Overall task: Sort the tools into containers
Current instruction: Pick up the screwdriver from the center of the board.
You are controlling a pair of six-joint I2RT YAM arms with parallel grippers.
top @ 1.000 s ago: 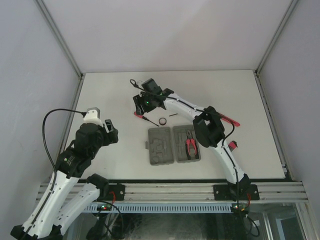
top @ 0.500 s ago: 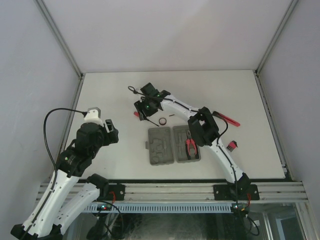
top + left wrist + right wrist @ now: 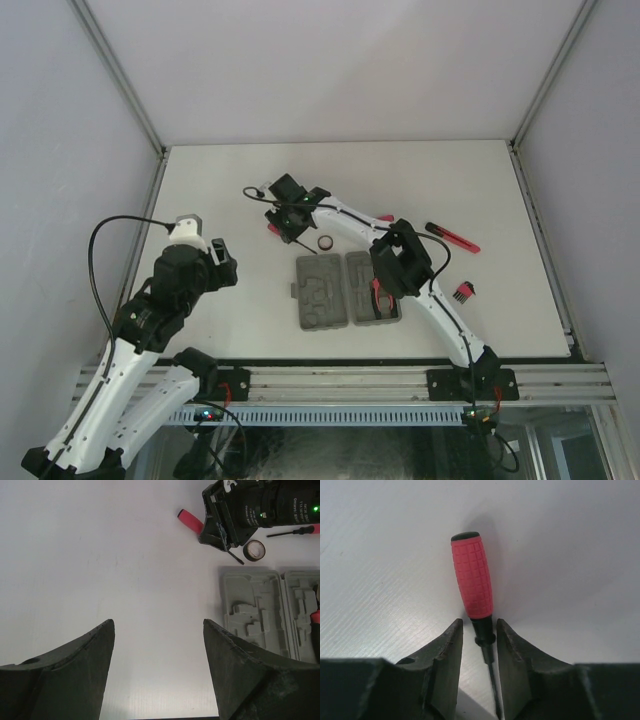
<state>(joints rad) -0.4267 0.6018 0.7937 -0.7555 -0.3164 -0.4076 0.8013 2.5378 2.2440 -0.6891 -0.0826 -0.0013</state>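
Grey case [image 3: 322, 290] lay open flat on the bench [image 3: 220, 190], moulded recesses facing up. Red-handled pliers [image 3: 379, 293] sat in its right half. Screwdriver [image 3: 471, 577], red gridded handle, lay flat beyond the case, black ring [image 3: 326, 242] nearby. Slim red-black stick tool [image 3: 452, 237] and comb-like piece [image 3: 461, 292] lay right of the case.

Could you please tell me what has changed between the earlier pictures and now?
The right pincer came down over the red-handled screwdriver and narrowed its jaws around its neck, with no grip visible yet. The left pincer, open, and the grey case stayed put.
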